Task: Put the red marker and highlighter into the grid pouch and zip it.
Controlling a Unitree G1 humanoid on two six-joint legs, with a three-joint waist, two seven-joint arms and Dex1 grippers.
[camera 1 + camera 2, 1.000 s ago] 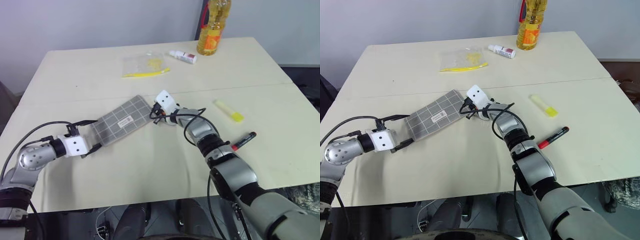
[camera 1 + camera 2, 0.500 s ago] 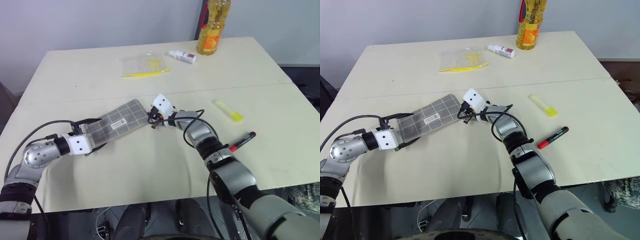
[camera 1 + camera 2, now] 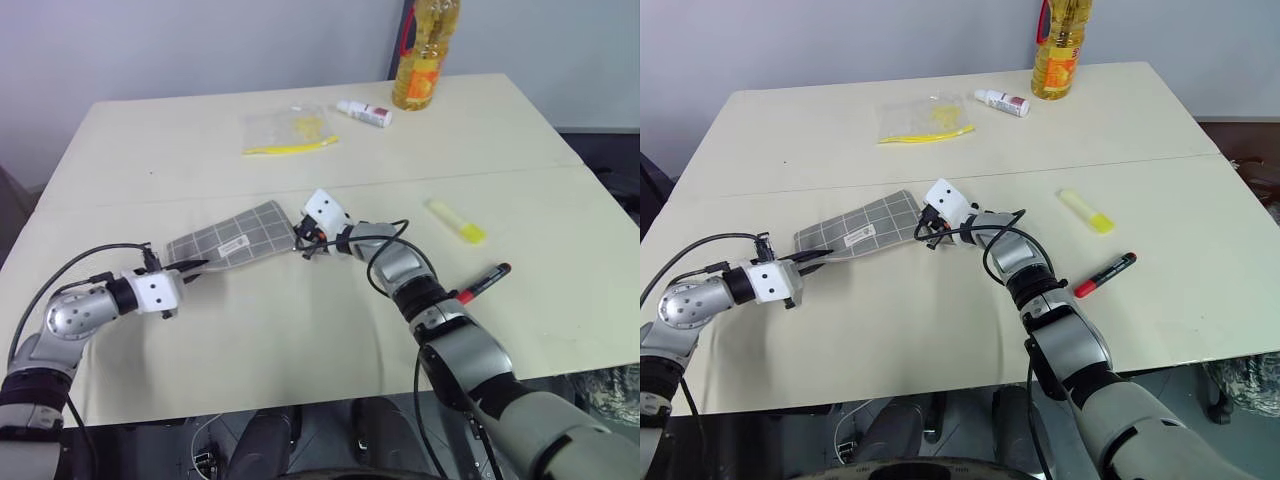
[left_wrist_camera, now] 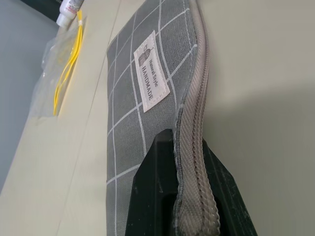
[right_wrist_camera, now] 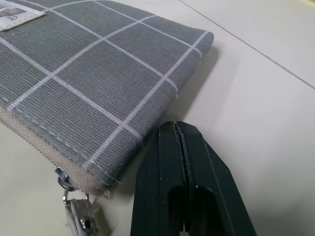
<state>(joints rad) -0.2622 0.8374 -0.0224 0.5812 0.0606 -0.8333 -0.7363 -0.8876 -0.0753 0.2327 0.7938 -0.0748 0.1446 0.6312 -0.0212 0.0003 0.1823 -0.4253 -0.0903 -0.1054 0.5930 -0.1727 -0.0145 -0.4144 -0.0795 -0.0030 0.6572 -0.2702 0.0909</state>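
Cream table (image 3: 300,320), seam running across its middle, plain pale wall behind. Landmark for all positions: the pouch (image 3: 235,240), grey with white grid and small white label, lying near the table's centre, long axis slanting from the near-left up toward the far-right.

Left gripper (image 3: 190,268): at the pouch's near-left end. In the left wrist view the two black fingers (image 4: 152,196) are clamped on the zipper edge at that corner, zipper tape sandwiched between them; fabric at this end looks slightly lifted off the table. Zipper teeth appear closed along the visible length.

Right gripper (image 3: 303,238): at the pouch's opposite, far-right end. In the right wrist view its fingers (image 5: 162,187) are pressed together with nothing between them, tips sitting just beside the pouch corner, close to the metal zipper pull (image 5: 81,219) that hangs at that end. Cannot tell whether the fingertips touch the fabric.

Highlighter (image 3: 458,222): on the table well to the right of the pouch, beyond the right arm, yellow cap at the nearer end. Not in the pouch.

Marker (image 3: 487,280): right of the pouch as well, nearer the front edge than the highlighter, lying loose and at an angle. Not in the pouch.

Beyond the pouch, toward the wall: clear bag (image 3: 288,130) with a yellow strip; small white tube (image 3: 365,112) to its right; oil bottle (image 3: 425,55) at the back edge.
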